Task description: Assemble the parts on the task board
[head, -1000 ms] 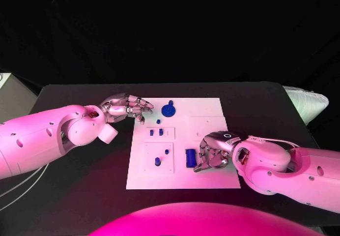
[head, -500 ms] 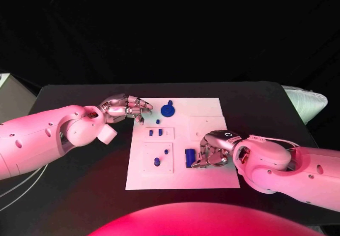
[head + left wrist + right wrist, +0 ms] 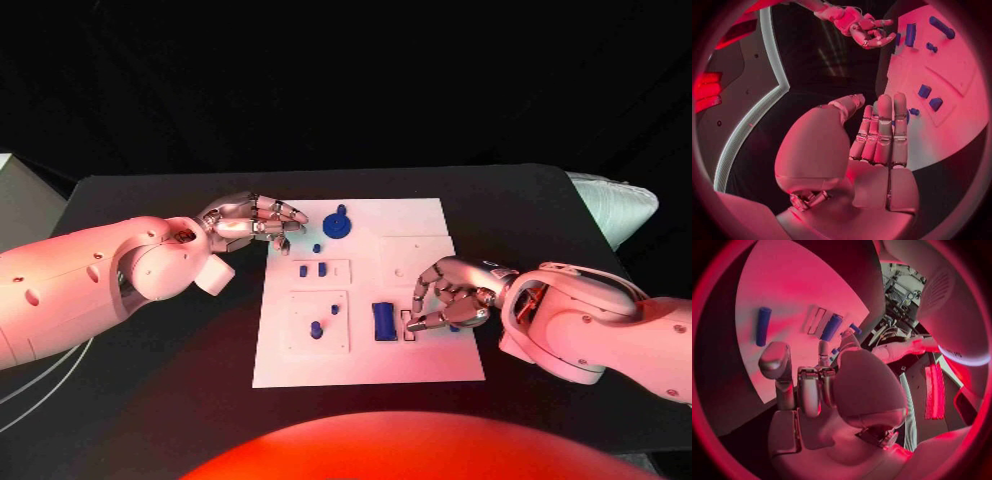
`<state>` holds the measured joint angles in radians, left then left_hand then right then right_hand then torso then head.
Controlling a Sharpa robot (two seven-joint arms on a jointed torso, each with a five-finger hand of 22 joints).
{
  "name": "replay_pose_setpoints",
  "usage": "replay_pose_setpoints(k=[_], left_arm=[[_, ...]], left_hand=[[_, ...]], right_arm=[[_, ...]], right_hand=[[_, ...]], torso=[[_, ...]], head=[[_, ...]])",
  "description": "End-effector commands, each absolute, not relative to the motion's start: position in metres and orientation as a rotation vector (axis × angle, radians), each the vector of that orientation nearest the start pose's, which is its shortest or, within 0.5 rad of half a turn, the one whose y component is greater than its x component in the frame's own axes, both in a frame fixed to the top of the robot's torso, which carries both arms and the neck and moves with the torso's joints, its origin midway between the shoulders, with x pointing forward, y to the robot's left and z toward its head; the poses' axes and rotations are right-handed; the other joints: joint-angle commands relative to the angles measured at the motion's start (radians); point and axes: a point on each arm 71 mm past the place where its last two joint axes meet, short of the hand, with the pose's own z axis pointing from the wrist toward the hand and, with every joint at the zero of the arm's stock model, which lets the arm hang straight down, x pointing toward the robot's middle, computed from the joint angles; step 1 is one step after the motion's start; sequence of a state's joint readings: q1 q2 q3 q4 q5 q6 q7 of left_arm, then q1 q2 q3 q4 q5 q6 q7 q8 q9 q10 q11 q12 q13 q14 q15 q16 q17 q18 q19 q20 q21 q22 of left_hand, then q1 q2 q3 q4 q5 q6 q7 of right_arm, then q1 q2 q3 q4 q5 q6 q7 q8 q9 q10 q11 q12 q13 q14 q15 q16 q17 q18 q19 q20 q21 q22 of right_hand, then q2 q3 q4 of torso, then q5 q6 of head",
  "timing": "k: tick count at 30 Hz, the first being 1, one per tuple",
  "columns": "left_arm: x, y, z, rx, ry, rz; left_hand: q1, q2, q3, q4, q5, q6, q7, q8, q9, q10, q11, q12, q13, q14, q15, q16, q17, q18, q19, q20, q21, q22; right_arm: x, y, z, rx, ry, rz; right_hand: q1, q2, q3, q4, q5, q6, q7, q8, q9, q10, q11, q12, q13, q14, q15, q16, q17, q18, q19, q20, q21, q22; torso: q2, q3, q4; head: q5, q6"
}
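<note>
The black table point(image 3: 173, 400) carries the white board point(image 3: 418, 360) at its middle.

The left arm point(image 3: 87, 285) reaches in from nine o'clock. Its left hand point(image 3: 257, 222) hangs at the board's ten-o'clock corner, fingers held nearly straight together with nothing in them; the wrist view shows them lying side by side beside the board's edge.

The right arm point(image 3: 606, 325) comes in from four o'clock. The right hand point(image 3: 454, 295) is over the board's three-o'clock side, fingers bent down toward the surface. Whether it grips anything I cannot tell; its fingertips point(image 3: 418, 322) sit just beside the block.

The block point(image 3: 384, 321), a long blue part, lies near the board's middle, slightly toward five o'clock. A small outlined slot point(image 3: 408, 328) lies between it and the fingertips.

The round blue part point(image 3: 338, 223) with a stem sits at the board's twelve-o'clock edge, near the left hand.

Two short blue pegs point(image 3: 309, 270) stand side by side in a raised panel at nine o'clock of centre. Two more small blue parts point(image 3: 326, 318) sit in the panel toward seven o'clock.
</note>
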<state>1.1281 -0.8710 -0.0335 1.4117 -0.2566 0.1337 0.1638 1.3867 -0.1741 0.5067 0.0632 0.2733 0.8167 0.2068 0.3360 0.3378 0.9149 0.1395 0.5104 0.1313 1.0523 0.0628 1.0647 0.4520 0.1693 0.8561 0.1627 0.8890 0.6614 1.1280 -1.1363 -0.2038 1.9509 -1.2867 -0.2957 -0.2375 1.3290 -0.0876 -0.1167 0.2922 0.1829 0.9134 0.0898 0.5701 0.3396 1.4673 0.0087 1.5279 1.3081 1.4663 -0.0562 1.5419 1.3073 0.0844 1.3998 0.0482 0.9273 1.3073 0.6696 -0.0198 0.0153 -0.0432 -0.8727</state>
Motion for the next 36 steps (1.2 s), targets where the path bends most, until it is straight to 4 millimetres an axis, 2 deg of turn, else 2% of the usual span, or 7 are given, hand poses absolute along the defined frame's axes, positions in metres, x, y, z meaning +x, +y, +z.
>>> replay_pose_setpoints(k=[1,8,12,15,18,24,36], left_arm=[[0.477,0.228,-0.229,-0.899,1.931,-1.583],[0.479,0.227,-0.229,-0.908,1.904,-1.584],[0.477,0.226,-0.228,-0.905,1.895,-1.593],[0.476,0.227,-0.229,-0.912,1.881,-1.592],[0.476,0.229,-0.229,-0.916,1.873,-1.587],[0.476,0.231,-0.228,-0.925,1.859,-1.582],[0.476,0.234,-0.228,-0.929,1.857,-1.578]], left_hand=[[0.003,0.000,-0.001,0.000,0.004,-0.003,0.002,0.004,-0.001,-0.006,-0.001,0.004,-0.001,-0.005,-0.001,-0.003,-0.001,0.014,0.006,-0.004,0.002,0.001],[0.001,0.000,-0.001,0.001,0.004,-0.008,0.003,0.002,-0.003,-0.005,-0.001,0.004,-0.001,-0.004,-0.001,-0.003,-0.001,0.014,0.005,-0.004,0.003,0.002],[0.001,0.001,-0.001,0.002,0.004,-0.009,0.003,0.002,-0.003,-0.005,-0.001,0.005,-0.001,-0.003,-0.001,-0.003,-0.001,0.014,0.005,-0.004,0.004,0.002],[0.000,0.002,-0.001,0.002,0.004,-0.010,0.003,0.001,-0.003,-0.005,-0.001,0.005,-0.001,-0.003,-0.001,-0.003,-0.001,0.014,0.005,-0.004,0.004,0.002],[-0.001,0.001,-0.001,0.003,0.004,-0.013,0.004,0.000,-0.004,-0.005,-0.001,0.004,-0.002,-0.002,0.000,-0.002,-0.001,0.014,0.005,-0.004,0.004,0.003],[-0.001,0.001,-0.001,0.003,0.004,-0.015,0.004,-0.001,-0.005,-0.005,0.000,0.004,-0.002,-0.002,0.000,-0.002,-0.001,0.014,0.005,-0.003,0.005,0.003],[-0.001,0.001,0.000,0.003,0.004,-0.017,0.004,-0.001,-0.006,-0.005,0.000,0.004,-0.002,-0.001,0.000,-0.002,-0.001,0.014,0.005,-0.003,0.005,0.003]], right_arm=[[0.357,-0.236,-0.231,0.244,1.976,0.863],[0.359,-0.277,-0.229,0.290,1.953,0.719],[0.358,-0.286,-0.228,0.276,1.927,0.642],[0.355,-0.291,-0.230,0.250,1.955,0.563],[0.353,-0.293,-0.233,0.229,1.985,0.508],[0.347,-0.293,-0.245,0.190,1.993,0.405],[0.342,-0.286,-0.261,0.162,1.961,0.290]], right_hand=[[0.066,0.008,0.024,-0.013,-0.010,-0.031,0.015,-0.053,-0.019,0.084,0.016,-0.001,0.242,0.092,0.013,0.002,0.215,0.021,0.000,0.011,-0.015,-0.004],[0.056,-0.019,0.022,0.000,-0.003,-0.008,0.021,-0.097,-0.032,0.075,0.022,-0.019,0.233,0.088,0.019,-0.006,0.201,0.026,-0.005,0.019,-0.046,-0.014],[0.033,-0.024,0.024,0.000,0.005,0.023,0.013,-0.099,-0.029,0.071,0.017,-0.029,0.228,0.086,0.016,-0.010,0.194,0.028,-0.006,0.019,-0.056,-0.017],[0.010,-0.028,0.024,0.001,0.004,0.048,0.006,-0.096,-0.024,0.069,0.010,-0.034,0.225,0.086,0.011,-0.011,0.194,0.028,-0.003,0.015,-0.055,-0.016],[-0.053,-0.043,-0.007,0.002,0.034,0.057,0.001,-0.103,-0.020,0.050,0.007,-0.074,0.205,0.086,0.008,-0.012,0.194,0.029,-0.004,0.012,-0.068,-0.020],[-0.026,-0.031,-0.013,-0.002,0.052,0.067,-0.003,-0.107,-0.015,0.079,0.002,-0.013,0.235,0.103,0.004,0.026,0.258,0.012,0.030,0.007,0.042,0.027],[-0.002,-0.033,-0.020,-0.002,0.065,0.064,0.000,-0.122,-0.015,0.094,0.004,0.023,0.253,0.105,0.005,0.029,0.263,0.006,0.042,0.007,0.076,0.045]], torso=[[0.000,-0.0013,0.0007],[-0.004,-0.0014,-0.0034],[-0.005,-0.0010,-0.0065],[-0.005,-0.0015,-0.0034],[-0.005,-0.0017,-0.0031],[-0.003,-0.0024,-0.0033],[-0.004,-0.0023,-0.0041]], head=[[-0.008,0.000],[-0.006,0.000],[-0.012,0.000],[-0.018,0.000],[-0.022,0.000],[-0.029,0.000],[-0.035,0.000]])
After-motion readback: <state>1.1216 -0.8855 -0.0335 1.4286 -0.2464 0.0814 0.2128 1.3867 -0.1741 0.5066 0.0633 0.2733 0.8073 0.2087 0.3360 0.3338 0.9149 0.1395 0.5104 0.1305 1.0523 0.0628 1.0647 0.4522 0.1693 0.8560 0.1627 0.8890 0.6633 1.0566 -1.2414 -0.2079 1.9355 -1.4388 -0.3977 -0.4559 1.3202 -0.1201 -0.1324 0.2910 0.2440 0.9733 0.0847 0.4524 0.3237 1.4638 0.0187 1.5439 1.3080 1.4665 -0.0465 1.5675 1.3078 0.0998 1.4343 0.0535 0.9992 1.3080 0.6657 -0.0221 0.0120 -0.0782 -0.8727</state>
